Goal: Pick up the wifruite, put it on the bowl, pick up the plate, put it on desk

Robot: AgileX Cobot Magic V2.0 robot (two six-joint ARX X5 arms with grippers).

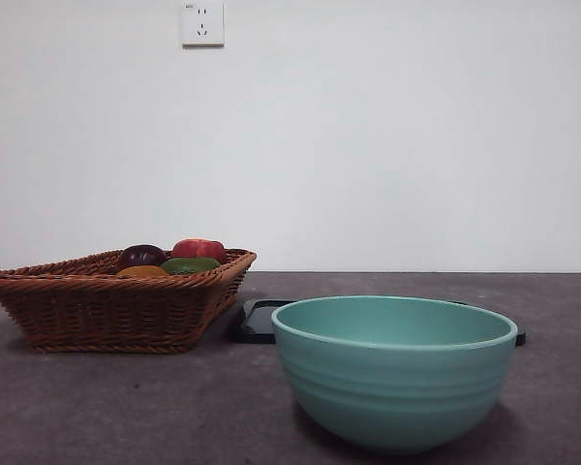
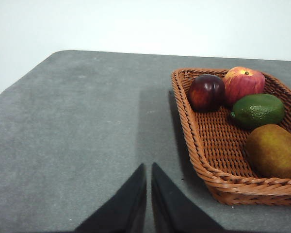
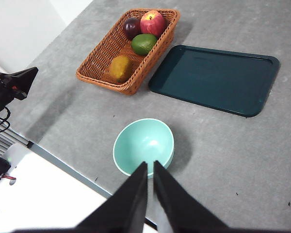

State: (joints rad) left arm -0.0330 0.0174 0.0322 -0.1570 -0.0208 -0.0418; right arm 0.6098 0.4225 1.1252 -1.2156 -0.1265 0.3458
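Observation:
The wifruite [image 1: 142, 272] [image 2: 274, 150] [image 3: 120, 68] is a dull yellow-orange fruit lying in the near end of a brown wicker basket [image 1: 107, 315]. The mint-teal bowl [image 1: 394, 387] [image 3: 143, 145] stands empty on the desk [image 1: 126, 407], in front of a flat dark tray [image 1: 257, 325] [image 3: 213, 77]; no other plate shows. My left gripper [image 2: 148, 167] is shut, over bare desk beside the basket's long side. High above the bowl's near rim, my right gripper [image 3: 149, 165] is shut too. Neither holds anything.
Sharing the basket [image 2: 199, 141] [image 3: 102, 53] are a red apple [image 2: 243, 83], a green fruit [image 2: 258, 110] and a dark plum [image 2: 206, 92]. The desk's front edge [image 3: 63, 162] runs close to the bowl. A wall socket [image 1: 202, 24] sits on the white back wall.

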